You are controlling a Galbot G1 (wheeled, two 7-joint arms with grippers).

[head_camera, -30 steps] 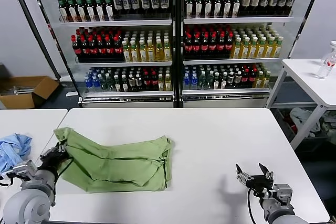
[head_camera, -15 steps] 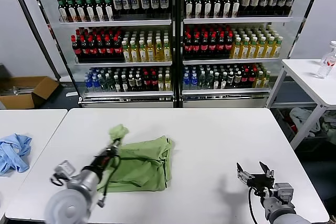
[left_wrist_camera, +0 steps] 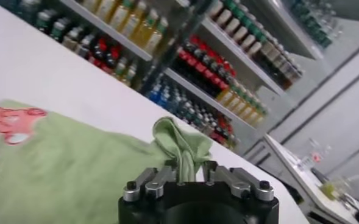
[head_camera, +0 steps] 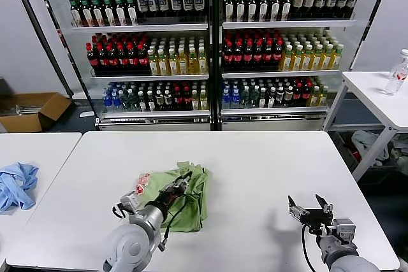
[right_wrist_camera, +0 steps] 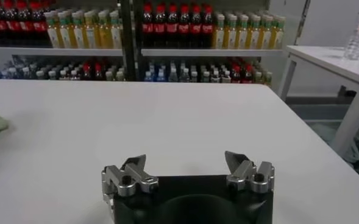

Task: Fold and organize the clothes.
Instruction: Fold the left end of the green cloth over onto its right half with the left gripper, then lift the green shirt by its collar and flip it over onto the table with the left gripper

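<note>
Shelves of bottled drinks (head_camera: 210,49) are filling the wall behind the white worktop (head_camera: 268,164), and a smaller light blue cloth (head_camera: 17,183) is lying apart on a neighbouring table to the robot's left.

On the worktop, the light green polo shirt (head_camera: 191,207) is sitting left of centre, now bunched into a much narrower bundle than a second ago, when it was spread wide with its left edge near the worktop's side. The left tool (head_camera: 180,187) is reaching over the shirt and releasing a fold of green cloth (left_wrist_camera: 178,145) from its opening fingers; in the left wrist view that flap is standing up from the jaws. Over the last second this arm has been carrying the shirt's left portion across to the right, and the red-and-white patch (head_camera: 141,184) is now showing face up on the turned-over layer.

That is reading as a first lengthwise fold nearly laid down; smoothing would seem to come next, though the layers are looking rumpled.

The right tool (head_camera: 309,211) is waiting near the worktop's front right, fingers spread open and holding nothing.
</note>
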